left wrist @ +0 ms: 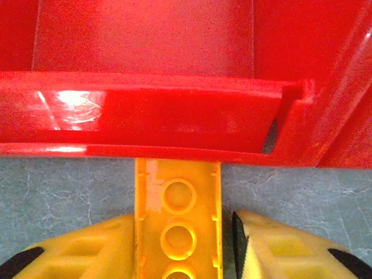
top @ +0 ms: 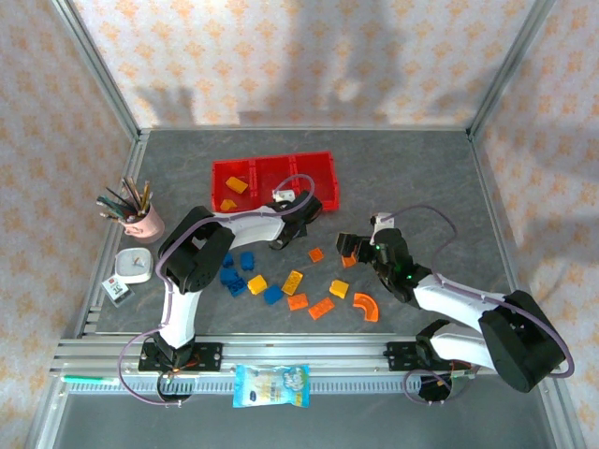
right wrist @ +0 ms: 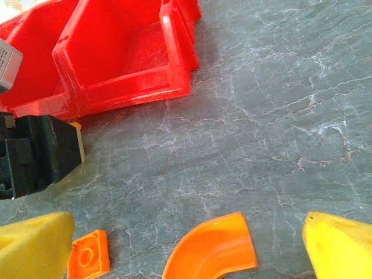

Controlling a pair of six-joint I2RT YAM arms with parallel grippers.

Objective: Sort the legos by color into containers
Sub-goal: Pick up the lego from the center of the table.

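Left end effector (left wrist: 185, 235) is clamped on a yellow brick (left wrist: 177, 197), one yellow finger (left wrist: 87, 250) pressed to each side and the hollow underside facing the wrist cam. The brick's far end sits right up against the front wall of the red tray (left wrist: 174, 116), low down by the tabletop (left wrist: 58, 192) and not over the rim. From the top cam that puts it at the tray's front edge, around the middle/right bins.

Right end effector (right wrist: 187, 244) is spread wide and holding nothing. An orange arc (right wrist: 212, 250) lies flat on the tabletop between its fingers (right wrist: 340, 244), and I can't see either one touching it. A small orange square brick (right wrist: 88, 256) is just beside the other finger.

Further out in the top view, one yellow-orange brick (top: 237, 185) is in the tray's left bin. Another one (top: 227, 204) is at the front-left corner, and I can't tell if it's in or out. The rest of the loose legos are scattered in front of the tray between the arms:
- blue ones (top: 234, 276) to the left
- yellow ones (top: 293, 282) in the middle
- flat orange ones (top: 321, 308) and a second arc (top: 366, 306) toward the right

A pink pen cup (top: 143, 223) stands off to the left, and a snack packet (top: 271, 385) lies at the near edge.
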